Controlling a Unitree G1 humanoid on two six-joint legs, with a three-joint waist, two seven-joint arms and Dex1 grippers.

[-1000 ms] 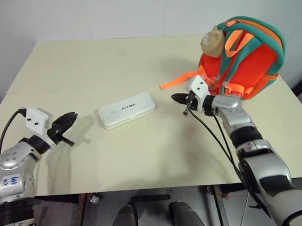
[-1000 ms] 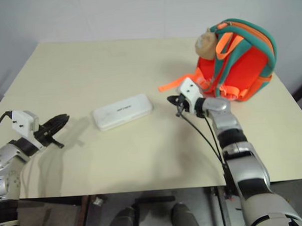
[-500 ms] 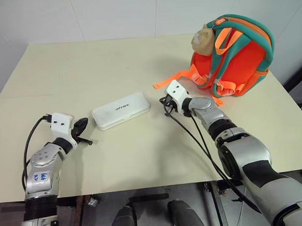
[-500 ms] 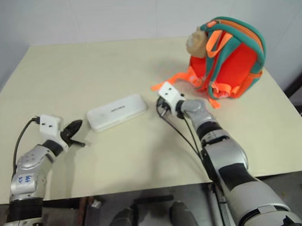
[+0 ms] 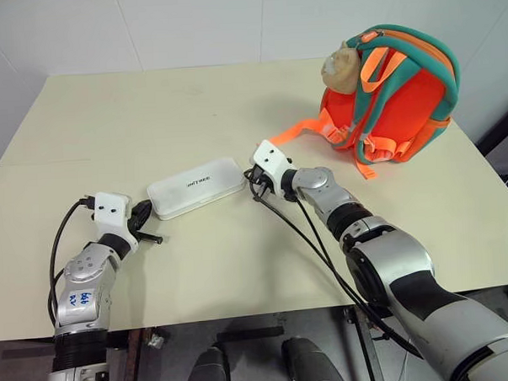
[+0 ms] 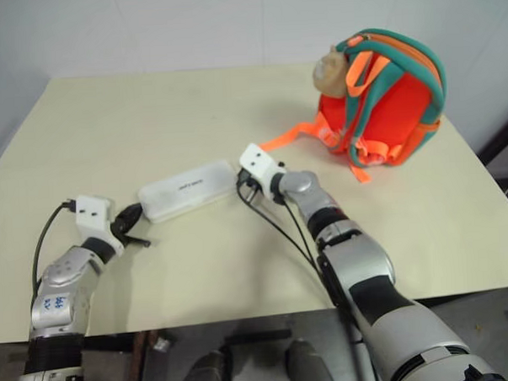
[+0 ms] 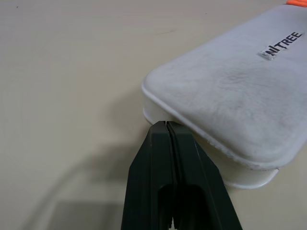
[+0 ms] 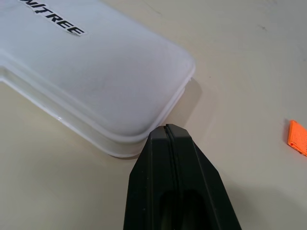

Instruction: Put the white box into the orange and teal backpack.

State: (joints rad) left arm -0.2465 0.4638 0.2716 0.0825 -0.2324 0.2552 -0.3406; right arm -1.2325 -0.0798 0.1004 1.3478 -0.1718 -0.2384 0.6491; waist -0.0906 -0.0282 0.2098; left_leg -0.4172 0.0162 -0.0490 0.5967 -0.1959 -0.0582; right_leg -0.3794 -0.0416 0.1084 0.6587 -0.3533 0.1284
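Now the step in hand looks like the approach to the white box, which lies flat on the tabletop, lid up, not yet lifted. The left gripper sits just beside the box's near-left end, its fingers pressed together with nothing between them, tips at or almost at the box's corner. The right gripper sits at the box's opposite end, on the backpack side, its fingers likewise closed and empty, tips right at the rim. With one at each end, the next move, as I judge it, is either to squeeze the box between the two closed tips or to open a pair of fingers and take an end; both need a steady, even hold on smooth plastic that may slip.

The orange and teal backpack stands upright beyond the box's right end, well apart from it. Its opening cannot be made out from here. An orange strap trails from it across the tabletop towards the box and could snag the right arm.
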